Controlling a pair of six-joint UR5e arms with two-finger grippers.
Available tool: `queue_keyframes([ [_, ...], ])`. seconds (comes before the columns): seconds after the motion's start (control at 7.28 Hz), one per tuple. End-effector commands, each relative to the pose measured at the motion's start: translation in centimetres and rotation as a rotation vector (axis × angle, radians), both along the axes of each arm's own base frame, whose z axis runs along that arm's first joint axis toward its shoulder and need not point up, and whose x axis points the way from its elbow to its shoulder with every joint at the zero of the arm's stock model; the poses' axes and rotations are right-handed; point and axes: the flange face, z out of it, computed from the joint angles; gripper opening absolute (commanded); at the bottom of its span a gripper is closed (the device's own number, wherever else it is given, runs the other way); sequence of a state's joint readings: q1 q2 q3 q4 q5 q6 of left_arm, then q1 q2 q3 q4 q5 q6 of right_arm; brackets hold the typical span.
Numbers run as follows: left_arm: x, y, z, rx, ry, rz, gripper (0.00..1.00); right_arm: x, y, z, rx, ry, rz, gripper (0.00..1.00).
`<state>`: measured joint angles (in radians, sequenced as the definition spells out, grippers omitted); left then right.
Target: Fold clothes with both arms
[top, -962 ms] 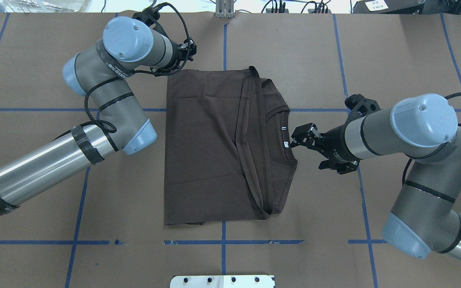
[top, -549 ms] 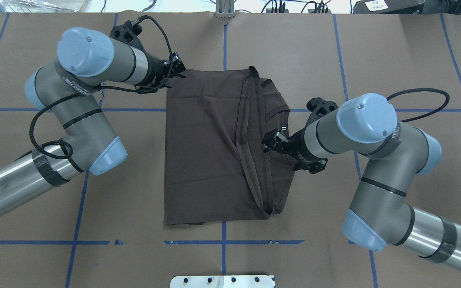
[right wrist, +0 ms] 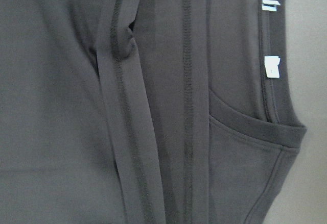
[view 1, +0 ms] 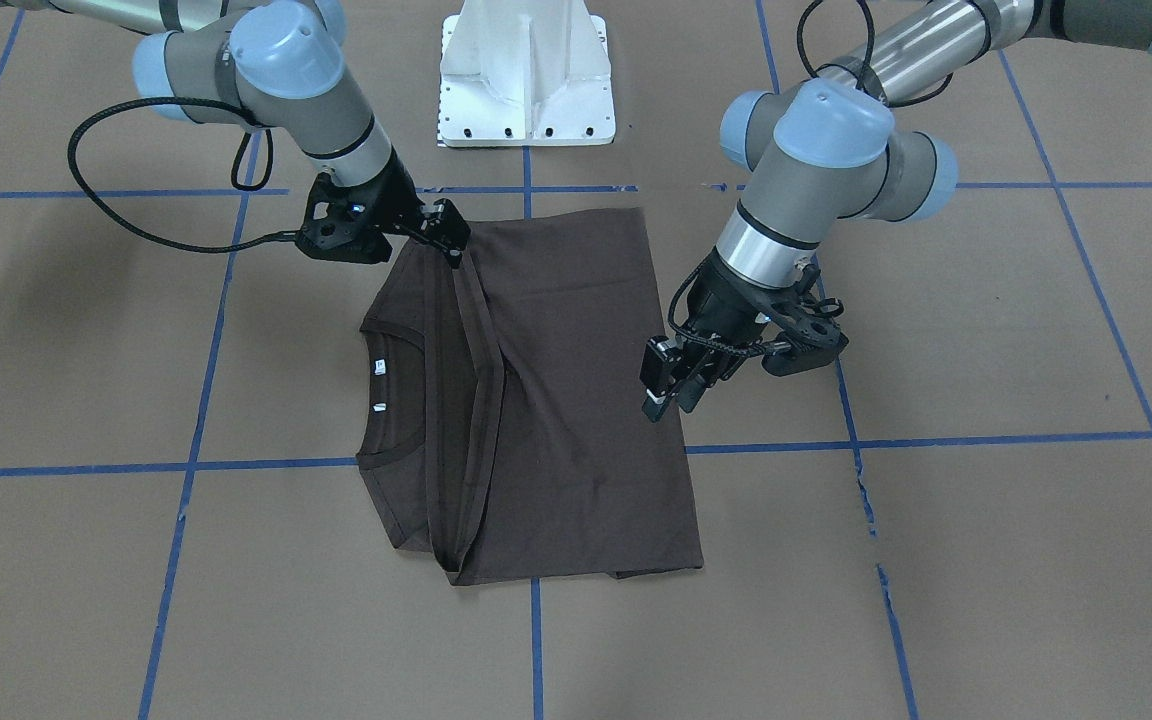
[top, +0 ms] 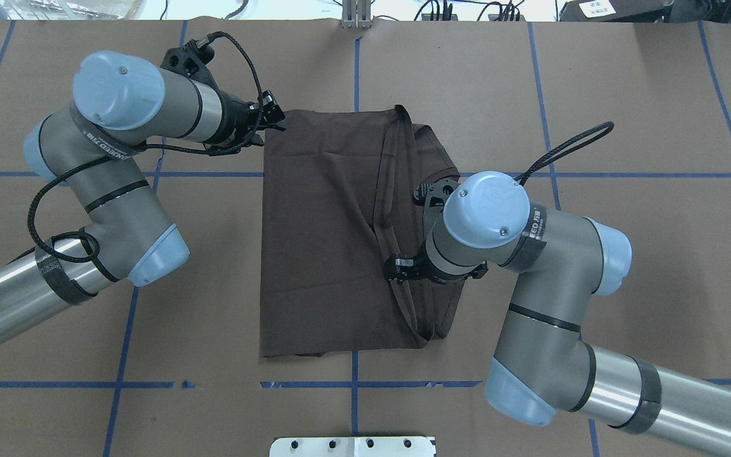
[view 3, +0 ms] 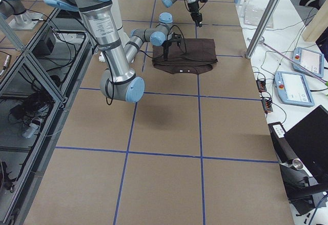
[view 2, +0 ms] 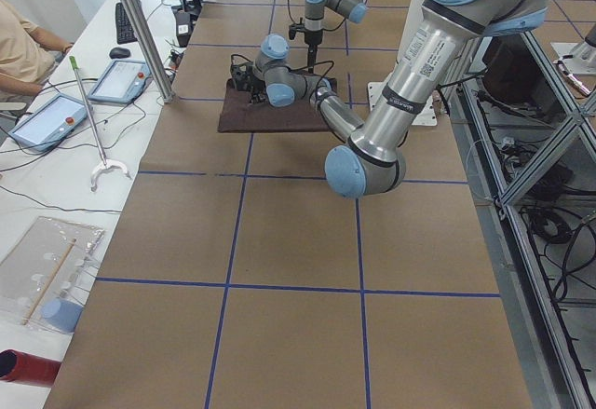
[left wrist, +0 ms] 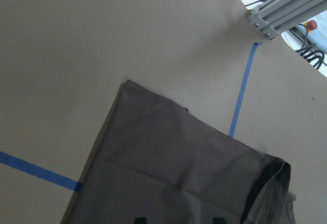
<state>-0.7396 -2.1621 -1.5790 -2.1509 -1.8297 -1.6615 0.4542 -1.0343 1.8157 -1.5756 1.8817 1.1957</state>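
Observation:
The clothes are one dark brown T-shirt (top: 321,235), lying folded and flat on the brown table, collar and white tags (view 1: 379,368) toward my right side. My left gripper (top: 275,116) hovers open above the shirt's left edge (view 1: 669,395), holding nothing; in the left wrist view the shirt's far corner (left wrist: 130,86) lies below it. My right gripper (top: 394,268) hangs over the folded sleeve bands near the shirt's middle (view 1: 451,240) and looks open. Cloth and a strip of bare table show in the right wrist view, with no fingers in it.
The white pedestal base (view 1: 526,80) stands at the table's near edge. Blue tape lines (top: 353,384) grid the table. An aluminium post (top: 356,13) rises at the far edge. A person (view 2: 19,46) sits at a side table with tablets (view 2: 121,78).
The right arm swung in from beside the collar to over the shirt's middle fold. The left gripper drew back to the shirt's left edge. The shirt lies as before.

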Motion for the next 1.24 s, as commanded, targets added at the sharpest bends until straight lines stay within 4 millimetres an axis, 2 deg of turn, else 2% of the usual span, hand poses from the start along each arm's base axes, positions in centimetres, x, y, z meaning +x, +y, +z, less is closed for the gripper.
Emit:
queue_keyframes([
  [0.0, 0.1, 0.1, 0.1, -0.002, 0.001, 0.0, 0.53, -4.2, 1.0, -1.0, 0.07, 0.05, -0.08, 1.0],
  [0.14, 0.6, 0.4, 0.2, -0.005, -0.001, 0.008, 0.53, -4.9, 2.0, -0.9, 0.093, 0.068, -0.08, 0.76],
  [0.27, 0.9, 0.6, 0.1, -0.006, -0.001, 0.011, 0.53, -5.0, 2.0, -1.1, 0.105, 0.072, -0.079, 0.4],
  [0.69, 0.9, 0.6, 0.2, -0.01, -0.002, 0.012, 0.53, -5.9, 3.0, -0.8, 0.147, 0.092, -0.09, 0.37],
  [0.82, 0.9, 0.7, 0.1, -0.008, -0.001, 0.012, 0.53, -5.9, 3.2, -0.4, 0.147, 0.098, -0.091, 0.29],
  [0.96, 0.9, 0.7, 0.1, -0.009, -0.002, 0.012, 0.53, -6.1, 3.5, -0.4, 0.156, 0.102, -0.091, 0.27],
  [1.1, 0.8, 0.7, 0.1, -0.009, -0.002, 0.014, 0.53, -6.1, 3.6, -0.6, 0.157, 0.098, -0.097, 0.06],
])
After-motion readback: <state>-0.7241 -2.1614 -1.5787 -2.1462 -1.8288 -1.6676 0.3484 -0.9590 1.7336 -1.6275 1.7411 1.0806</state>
